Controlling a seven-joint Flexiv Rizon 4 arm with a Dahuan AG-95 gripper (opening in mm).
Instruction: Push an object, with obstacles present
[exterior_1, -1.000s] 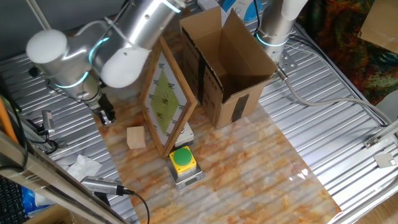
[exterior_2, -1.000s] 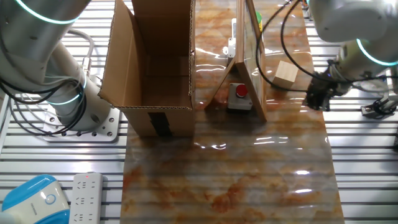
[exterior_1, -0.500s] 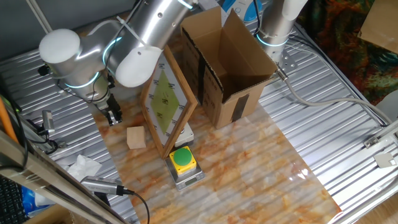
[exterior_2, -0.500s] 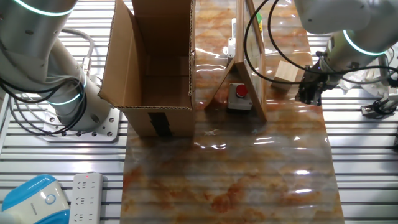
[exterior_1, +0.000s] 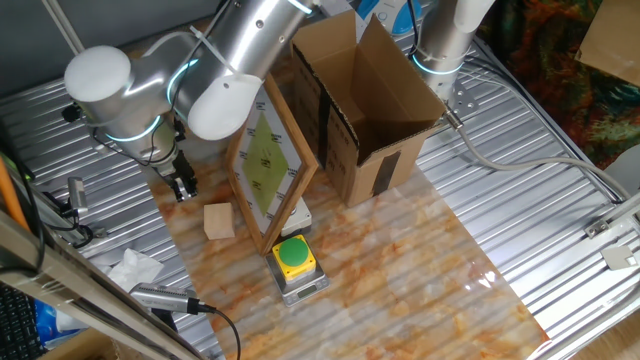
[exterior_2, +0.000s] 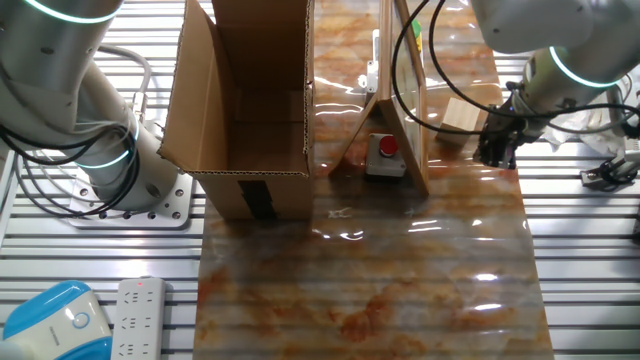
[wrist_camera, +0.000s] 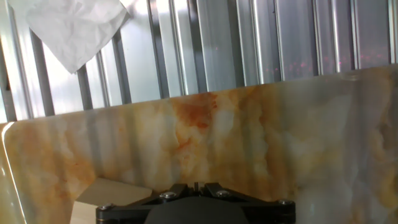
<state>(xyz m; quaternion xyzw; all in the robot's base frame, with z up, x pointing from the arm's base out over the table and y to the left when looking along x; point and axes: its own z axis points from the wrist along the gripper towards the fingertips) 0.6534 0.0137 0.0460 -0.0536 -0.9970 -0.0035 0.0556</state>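
I see the wooden cube on the bench beside the framed board, the gripper just behind it and near touching, so the push runs away from the crumpled paper; whether the jaws are apart I cannot tell, the fingertips being cut off.

The gripper hangs low over the marbled mat at its right edge, just beside the cube; whether they touch is unclear, and so is the state of the jaws; the board stands edge-on left of the cube, a red button at its foot; the open box stands further left.
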